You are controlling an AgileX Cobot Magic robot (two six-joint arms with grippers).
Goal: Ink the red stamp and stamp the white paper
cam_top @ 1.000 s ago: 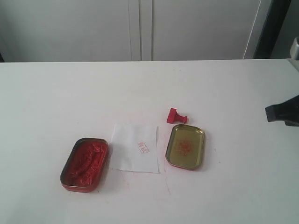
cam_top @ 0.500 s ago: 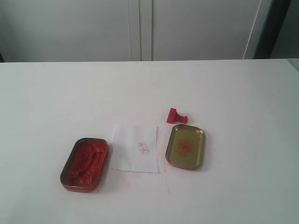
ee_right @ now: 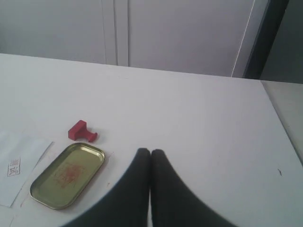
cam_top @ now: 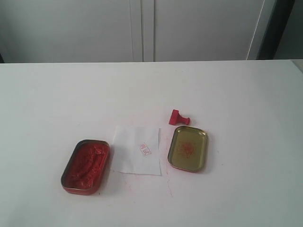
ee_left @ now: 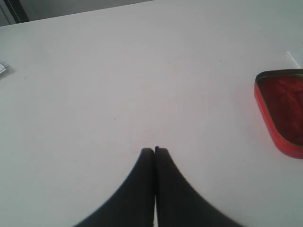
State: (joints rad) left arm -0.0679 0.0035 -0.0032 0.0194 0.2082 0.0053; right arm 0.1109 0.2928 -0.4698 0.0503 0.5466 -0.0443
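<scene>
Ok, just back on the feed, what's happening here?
Nothing is being handled. The left end effector and right end effector are shut and empty. The tiny red plastic stamp lies on its side beside the gold-coloured tin lid. The white paper sheet carries a red stamped mark, so stamping looks done. The open tin of red ink paste sits on the paper's other side.

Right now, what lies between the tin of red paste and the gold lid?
The white paper lies there, bearing a small red stamped mark. The exterior view shows it between the paste tin and the gold lid.
</scene>
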